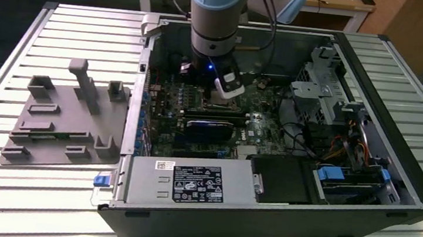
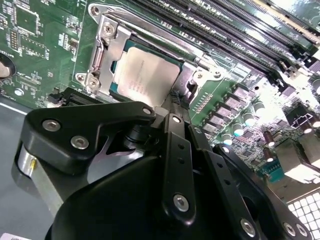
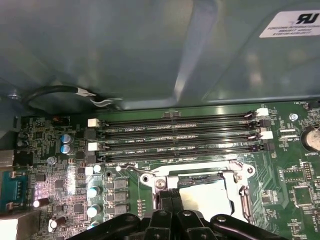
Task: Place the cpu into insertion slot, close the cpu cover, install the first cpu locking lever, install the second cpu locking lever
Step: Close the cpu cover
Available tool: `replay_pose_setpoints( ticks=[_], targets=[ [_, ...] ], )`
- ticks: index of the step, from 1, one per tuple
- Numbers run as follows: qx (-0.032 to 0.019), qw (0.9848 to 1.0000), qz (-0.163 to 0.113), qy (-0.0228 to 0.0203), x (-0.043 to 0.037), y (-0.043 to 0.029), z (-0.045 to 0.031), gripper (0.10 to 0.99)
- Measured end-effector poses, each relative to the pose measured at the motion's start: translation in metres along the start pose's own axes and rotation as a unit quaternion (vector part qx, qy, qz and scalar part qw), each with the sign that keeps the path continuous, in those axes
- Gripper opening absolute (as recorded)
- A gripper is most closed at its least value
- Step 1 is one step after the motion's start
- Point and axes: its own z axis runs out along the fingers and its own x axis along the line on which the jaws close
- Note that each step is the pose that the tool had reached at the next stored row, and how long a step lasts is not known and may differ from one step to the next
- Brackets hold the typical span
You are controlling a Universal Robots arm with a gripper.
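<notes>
Arm [image 1: 218, 19]: comes down from the upper centre of the exterior view into the open computer case [image 1: 416, 193].
Tool [image 2: 175, 102]: black fingers [image 3: 167, 200] pressed together side by side, with nothing seen between them; the tips stand at the edge of the cpu cover [image 2: 101, 57].
Cpu [image 2: 147, 75]: lies flat in the insertion slot [image 3: 197, 179], its pale metal top facing up.
Cpu cover: down over the cpu, with the silver frame around the chip and the chip showing through the window.
Wire lever [image 3: 131, 167]: a thin metal rod beside the cover; latched or free, cannot tell.
Motherboard [image 2: 40, 50]: green, carrying the slot; the long black memory slots [image 3: 175, 135] run just beside the cover.
Graphics card [image 1: 210, 127]: black, at the centre of the exterior view, just below the tool.
Power supply [image 1: 188, 184]: grey box with labels, lower centre of the exterior view.
Desk [image 1: 30, 194]: slatted metal, carrying the case.
Grey fixture [image 1: 52, 131]: on the desk at the exterior view's left, apart from the case.
</notes>
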Motion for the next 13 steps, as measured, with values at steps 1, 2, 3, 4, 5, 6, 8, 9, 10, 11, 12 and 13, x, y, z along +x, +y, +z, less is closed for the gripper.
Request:
replay_pose_setpoints(
  ticks=[1, 2, 3, 4, 5, 6, 8, 9, 10, 11, 12, 13],
  targets=[
    [-0.0001, 1.0000, 0.000, 0.0001, 0.0004, -0.0002, 0.0005, 0.102],
    [-0.0001, 1.0000, 0.000, 0.0001, 0.0008, -0.0004, 0.0008, 0.102],
    [-0.0005, 1.0000, 0.000, 0.0002, 0.0010, -0.0005, 0.0011, 0.102],
    [-0.0008, 1.0000, 0.000, 0.0002, 0.0011, -0.0006, 0.0015, 0.102],
    [-0.0010, 1.0000, 0.000, 0.0002, 0.0011, -0.0007, 0.0020, 0.102],
    [-0.0013, 1.0000, 0.000, 0.0002, 0.0012, -0.0008, 0.0025, 0.102],
    [-0.0019, 1.0000, 0.000, 0.0000, 0.0012, -0.0010, 0.0034, 0.102],
    [-0.0021, 1.0000, 0.000, 0.0000, 0.0012, -0.0011, 0.0038, 0.102],
    [-0.0021, 1.0000, 0.000, -0.0001, 0.0012, -0.0011, 0.0040, 0.102],
    [-0.0019, 1.0000, 0.000, 0.0000, 0.0012, -0.0012, 0.0040, 0.102],
    [-0.0018, 1.0000, 0.000, 0.0001, 0.0010, -0.0012, 0.0040, 0.102],
    [-0.0019, 1.0000, 0.000, 0.0001, 0.0007, -0.0012, 0.0041, 0.102]
  ],
)
